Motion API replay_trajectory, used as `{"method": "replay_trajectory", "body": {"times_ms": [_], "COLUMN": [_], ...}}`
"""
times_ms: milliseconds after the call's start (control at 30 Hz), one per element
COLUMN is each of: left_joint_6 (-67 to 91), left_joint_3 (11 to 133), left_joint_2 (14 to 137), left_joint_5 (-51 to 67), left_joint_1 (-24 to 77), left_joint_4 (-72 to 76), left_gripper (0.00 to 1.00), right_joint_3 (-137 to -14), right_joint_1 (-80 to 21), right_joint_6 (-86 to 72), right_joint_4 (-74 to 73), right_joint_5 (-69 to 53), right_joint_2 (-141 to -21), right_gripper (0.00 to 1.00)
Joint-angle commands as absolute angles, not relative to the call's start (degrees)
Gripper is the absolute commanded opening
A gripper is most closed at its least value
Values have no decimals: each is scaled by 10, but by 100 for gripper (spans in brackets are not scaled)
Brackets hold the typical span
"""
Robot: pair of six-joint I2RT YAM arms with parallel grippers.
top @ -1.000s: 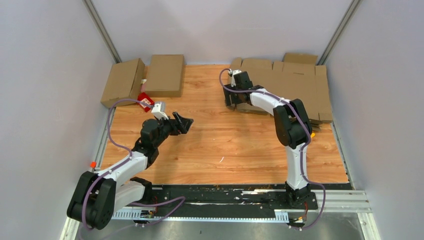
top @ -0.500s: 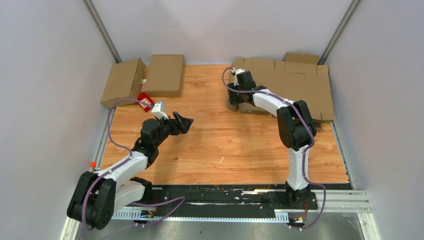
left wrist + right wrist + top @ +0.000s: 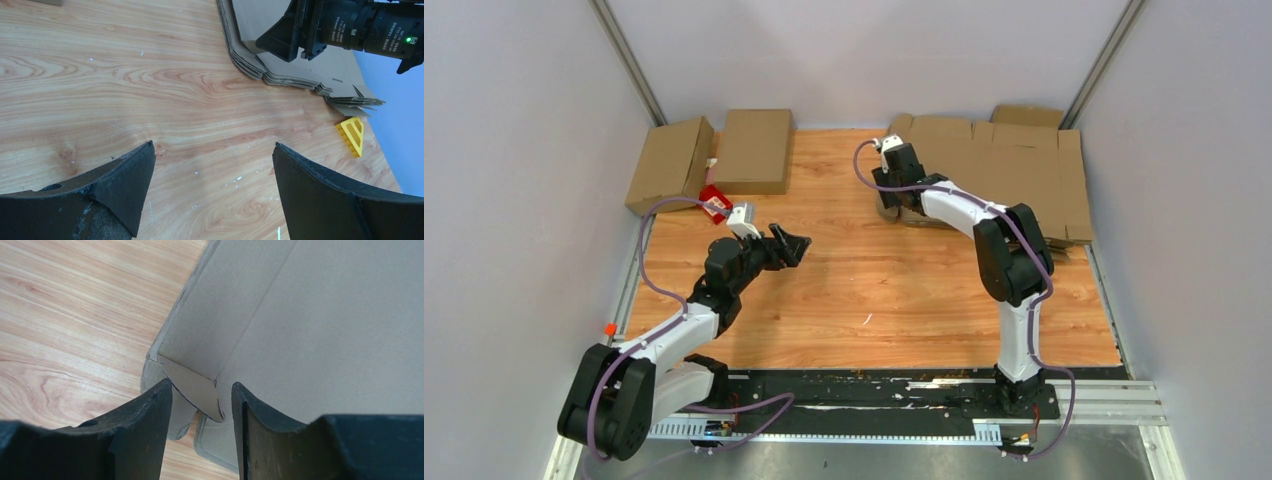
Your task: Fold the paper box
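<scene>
Right tool [image 3: 201, 390] straddles a corner of the flattened paper box [image 3: 325, 315].

Bright even light, faint soft shadows, sharp focus

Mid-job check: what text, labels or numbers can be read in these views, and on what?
"DAMIAO": white print, twice, on the right arm's motor housing, left wrist view.
Finer print beside it: too small to read.
White label on the red packet: too blurred.
No print visible on the cardboard stack.
</scene>
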State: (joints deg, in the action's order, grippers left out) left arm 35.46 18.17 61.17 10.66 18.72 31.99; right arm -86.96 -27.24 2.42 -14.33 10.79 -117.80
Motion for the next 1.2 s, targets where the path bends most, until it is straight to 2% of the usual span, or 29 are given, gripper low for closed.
{"method": "replay_trajectory", "body": {"times_ms": [0,233,533,767,867,1000,1167], "left_joint_6": [345,344,342,342,342,342,342], "left_joint_3": [202,201,201,201,201,201,202], "left_joint_2": [601,601,602,602,603,602,603], "left_joint_5": [112,111,110,111,110,111,111], "left_joint_1": [191,191,191,191,191,191,191], "left_joint_4": [334,334,333,334,333,333,334], "left_gripper": [95,95,95,95,95,95,95], "right_joint_3": [-876,-868,-859,-856,-856,-854,-854], "right_joint_1": [-282,-300,-319,-328,-329,-332,-338], "right_joint_6": [95,165,219,248,249,258,260], "right_joint_4": [-145,-134,-121,-122,-121,-121,-120], "right_joint_5": [152,160,179,170,178,190,186], "right_joint_2": [-1163,-1166,-1166,-1175,-1175,-1177,-1178], "right_gripper": [48,53,50,54,47,46,51]}}
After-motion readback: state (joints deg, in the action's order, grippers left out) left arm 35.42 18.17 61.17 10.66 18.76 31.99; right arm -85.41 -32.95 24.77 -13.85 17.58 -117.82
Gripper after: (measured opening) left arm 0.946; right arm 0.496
